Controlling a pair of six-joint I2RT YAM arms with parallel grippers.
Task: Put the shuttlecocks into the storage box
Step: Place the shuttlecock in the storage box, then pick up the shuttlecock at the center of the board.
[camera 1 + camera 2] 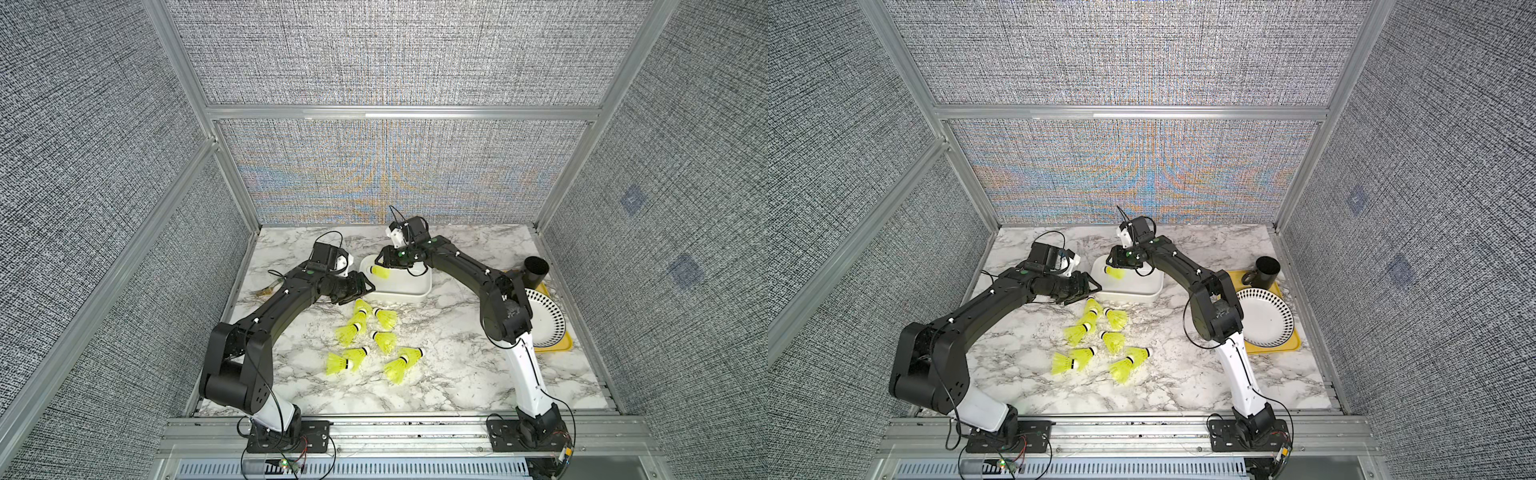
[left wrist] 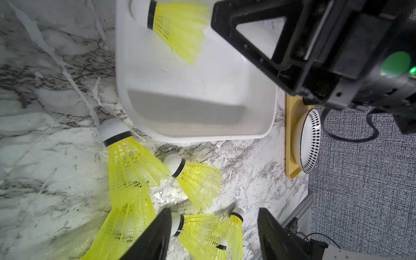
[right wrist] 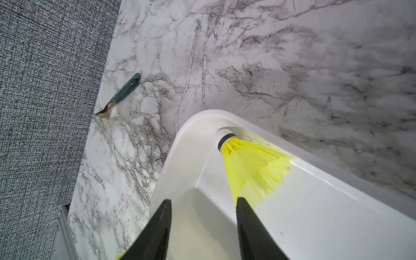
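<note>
one shuttlecock (image 3: 254, 166) lies on its side inside the storage box (image 3: 191, 121), cap toward an end wall, free of any grip. right gripper (image 3: 204, 200) hangs over the box interior, jaws apart, nothing between them; judged a drop position, chosen so the piece lands within the rim. left gripper (image 2: 212, 210) sits just outside the box's long side nearest the robot, jaws apart and empty, above the loose shuttlecocks (image 1: 385, 319) clustered on the table there; judged staged for the next pick. most of the task is undone.
</note>
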